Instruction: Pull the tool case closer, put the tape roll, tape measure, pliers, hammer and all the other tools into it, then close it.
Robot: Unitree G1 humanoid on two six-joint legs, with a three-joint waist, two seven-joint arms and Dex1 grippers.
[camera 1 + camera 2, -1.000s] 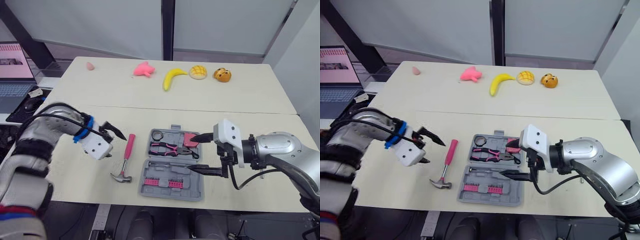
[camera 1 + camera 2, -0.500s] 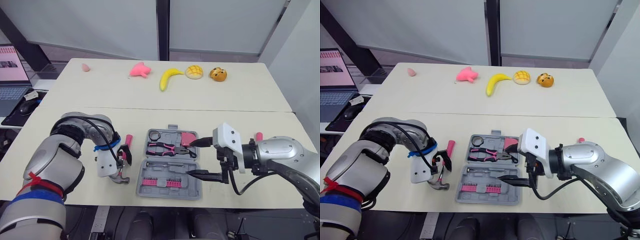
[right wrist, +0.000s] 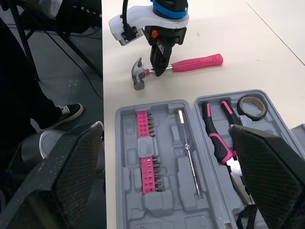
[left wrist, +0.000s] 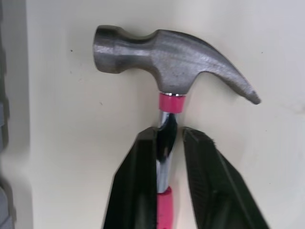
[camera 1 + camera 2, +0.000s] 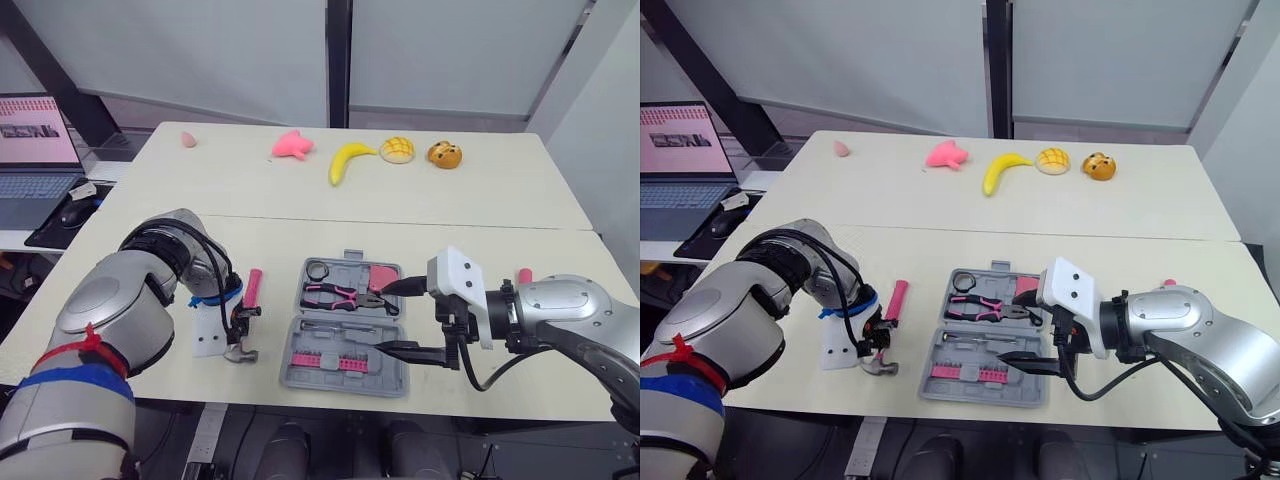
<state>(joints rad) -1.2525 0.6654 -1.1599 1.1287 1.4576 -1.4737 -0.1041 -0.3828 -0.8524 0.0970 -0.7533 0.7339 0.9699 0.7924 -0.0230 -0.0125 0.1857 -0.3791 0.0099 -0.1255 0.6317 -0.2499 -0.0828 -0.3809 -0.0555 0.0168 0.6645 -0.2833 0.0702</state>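
Two head-camera views share one scene. My left gripper [image 5: 240,322] stands left of centre in the lower frame, on the hammer [image 5: 254,288]. The hammer lies flat on the table [image 5: 470,225], just left of the tool case [image 5: 345,378]. The case lies open at lower centre; its upper half holds the tape roll [image 5: 316,270], the pliers [image 5: 335,296] and the pink tape measure [image 5: 383,277]. My right gripper [image 5: 400,318] hovers at the case's right edge with its jaws wide apart and nothing between them. Across the top of the frame sit a pink toy [image 5: 291,145], a banana [image 5: 345,160], a bun [image 5: 396,149] and an orange toy [image 5: 444,154], all well apart from the case. A laptop [image 5: 35,130] shows at the upper left edge. Left wrist view: my fingers [image 4: 138,186] are pinched on the hammer's bare steel neck, just behind the pink collar under the head, and the hammer rests on the table. Right wrist view: my right fingers [image 3: 62,181] are spread wide, with the open case beyond them. One half holds a row of pink bits [image 3: 145,164] and a screwdriver [image 3: 188,150]; the other holds the pliers and tape roll. Past the case, the left gripper bears down on the hammer's neck. A person's shoe [image 3: 70,111] rests on the floor beside the table.
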